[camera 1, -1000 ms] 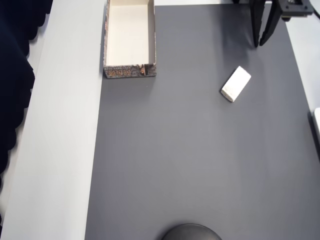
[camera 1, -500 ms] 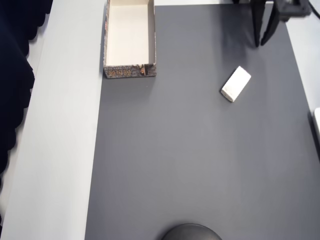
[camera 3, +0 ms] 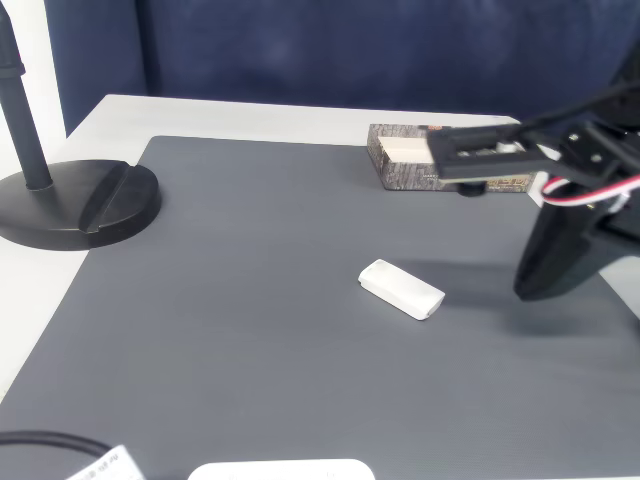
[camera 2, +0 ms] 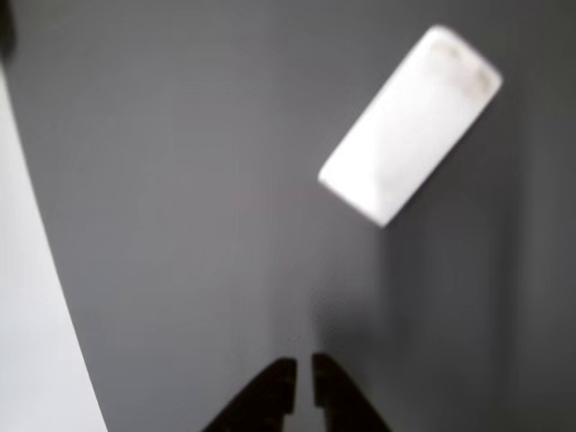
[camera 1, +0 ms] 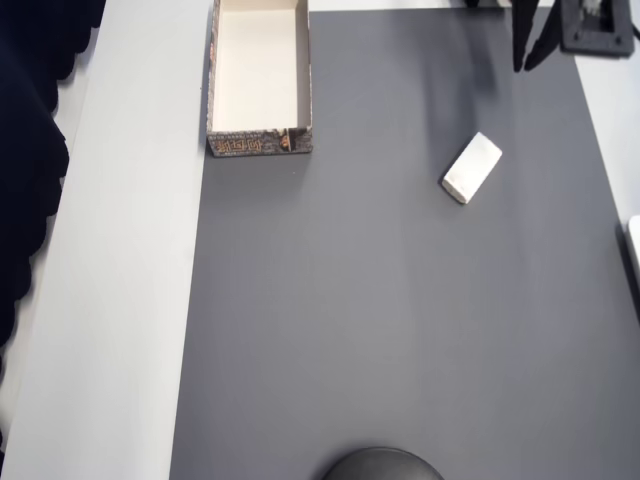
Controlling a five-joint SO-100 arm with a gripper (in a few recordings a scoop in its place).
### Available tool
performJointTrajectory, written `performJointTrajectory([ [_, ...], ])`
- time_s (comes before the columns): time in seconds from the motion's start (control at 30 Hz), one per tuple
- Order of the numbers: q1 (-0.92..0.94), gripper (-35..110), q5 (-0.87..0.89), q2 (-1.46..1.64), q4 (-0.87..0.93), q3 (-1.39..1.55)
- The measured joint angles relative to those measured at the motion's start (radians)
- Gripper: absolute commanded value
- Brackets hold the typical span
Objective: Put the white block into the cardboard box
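So far nothing has been picked up: the white block (camera 1: 472, 167) is left lying on the grey tabletop (camera 1: 400, 330), well apart from the empty cardboard box (camera 1: 213, 80), and the claw (camera 2: 297, 389) is kept nearly pressed together, near the block.

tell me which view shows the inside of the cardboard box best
The overhead view: it looks straight down into the cardboard box, showing its cream floor bare. The fixed view catches only its patterned outer wall and a sliver of the inside, partly behind the arm.
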Motion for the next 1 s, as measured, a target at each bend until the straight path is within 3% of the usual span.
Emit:
performJointTrajectory([
  [0.67,0.087,-2,0.069,-0.652,0.028,-0.543],
  [1.0,0.172,-2,0.078,-0.715,0.029,-0.618],
])
